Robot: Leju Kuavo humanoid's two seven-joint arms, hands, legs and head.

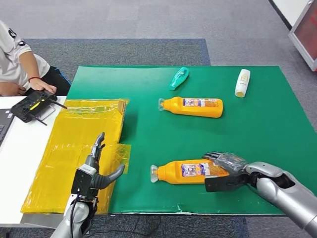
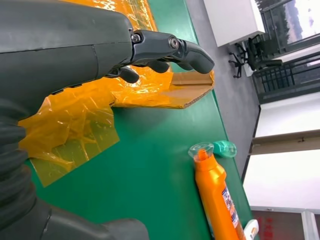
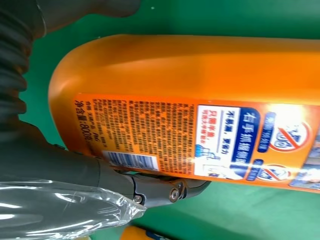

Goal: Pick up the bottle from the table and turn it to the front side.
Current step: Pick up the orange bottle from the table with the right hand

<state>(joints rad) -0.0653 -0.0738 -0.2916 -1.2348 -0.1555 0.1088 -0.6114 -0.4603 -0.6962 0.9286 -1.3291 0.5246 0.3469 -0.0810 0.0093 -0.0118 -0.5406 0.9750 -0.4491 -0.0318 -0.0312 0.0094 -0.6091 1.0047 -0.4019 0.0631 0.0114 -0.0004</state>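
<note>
1. The orange plastic bottle with the printed label [image 1: 186, 171] lies on its side on the green mat [image 1: 261, 124], its base inside the right hand [image 1: 223, 172], which is open around it, thumb under the label.
2. A second orange bottle [image 1: 194, 106] lies beyond that hand.
3. The left hand [image 1: 95, 171] is open above crinkly yellow film [image 1: 71, 144], holding nothing.

The table [image 1: 11, 163] has a white top, bare along its left edge. A green mat [image 1: 261, 134] covers most of it. On the mat lie four items: an orange bottle [image 1: 186, 171] near the front edge, a second orange bottle [image 1: 194, 106] farther back, a teal bottle [image 1: 179, 78] and a white bottle [image 1: 242, 82] near the rear edge. All lie flat. A yellow plastic sheet [image 1: 71, 144] over cardboard lies at the mat's left. A black controller [image 1: 33, 104] rests on the white surface.
</note>
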